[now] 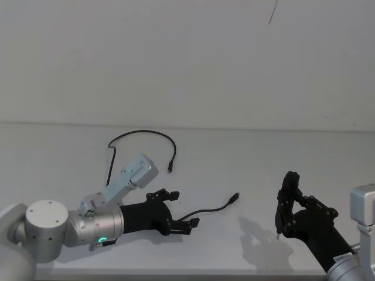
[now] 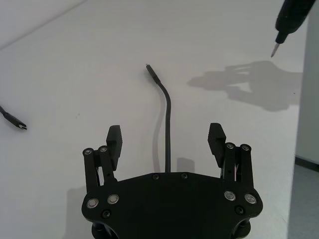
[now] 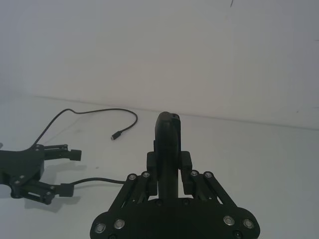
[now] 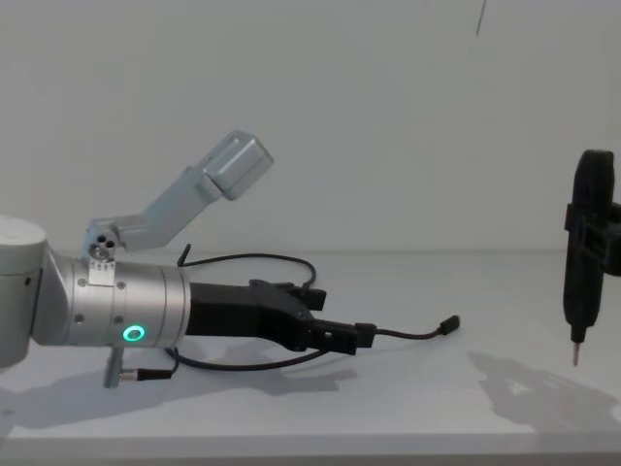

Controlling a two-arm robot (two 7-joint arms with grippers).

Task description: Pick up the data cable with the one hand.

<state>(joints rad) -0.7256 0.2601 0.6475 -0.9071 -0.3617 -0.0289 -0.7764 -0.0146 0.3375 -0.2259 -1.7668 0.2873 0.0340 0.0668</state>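
The data cable [image 1: 140, 132] is a thin black cord curving across the white table, one plug [image 1: 234, 197] pointing toward the right arm. My left gripper [image 1: 183, 209], the one hand on the silver cylinder with the green ring [image 4: 133, 335], is low over the table and open. The cable [image 2: 168, 114] runs between its two fingers [image 2: 113, 135] without either pad touching it. Its far plug [image 2: 15, 123] lies off to one side. My right gripper [image 1: 286, 202] stands apart at the right, shut on a slim black pointed tool [image 4: 578, 320].
The white table [image 1: 246, 158] ends at a white wall behind. A short stub wire with a metal plug [image 4: 136, 374] hangs under the silver left arm. The pointed tool's tip [image 2: 274, 50] hovers over the table beyond the cable's near plug.
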